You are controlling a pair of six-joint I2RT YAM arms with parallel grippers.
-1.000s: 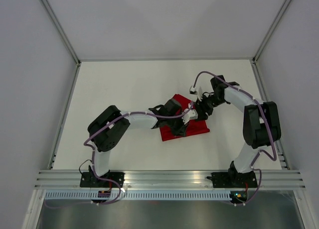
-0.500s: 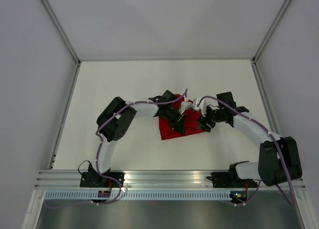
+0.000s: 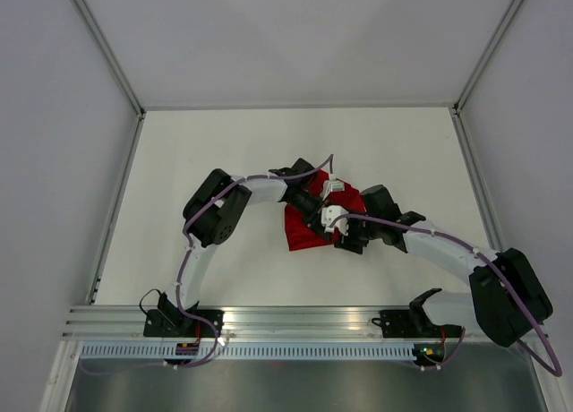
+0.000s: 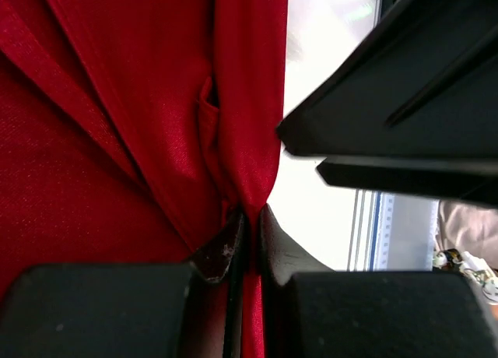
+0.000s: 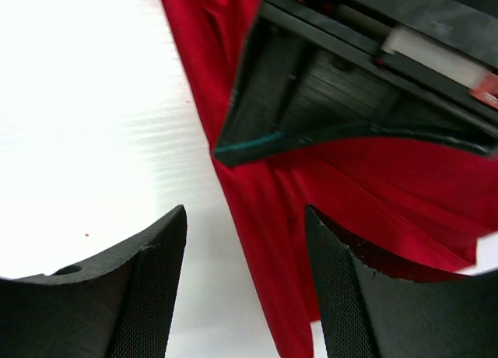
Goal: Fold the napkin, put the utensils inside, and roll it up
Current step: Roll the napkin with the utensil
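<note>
The red napkin (image 3: 300, 232) lies crumpled in folds at mid-table. My left gripper (image 3: 320, 213) is over its middle, shut on a pinched fold of the cloth (image 4: 250, 218), with red fabric (image 4: 140, 140) hanging ahead of the fingers. My right gripper (image 3: 344, 243) is at the napkin's near right edge. Its fingers are open, with the napkin's edge strip (image 5: 264, 218) lying between them and untouched. The left gripper's black body (image 5: 350, 85) is close in front of the right wrist camera. No utensils are in view.
The white table (image 3: 224, 152) is walled by grey panels at the back and sides. An aluminium rail (image 3: 295, 322) runs along the near edge by the arm bases. The two grippers are very close together over the napkin.
My right arm has swung from the napkin's far right corner round to its near right edge. My left gripper has turned with its fingers staying in about the same place, and the cloth has bunched up.
</note>
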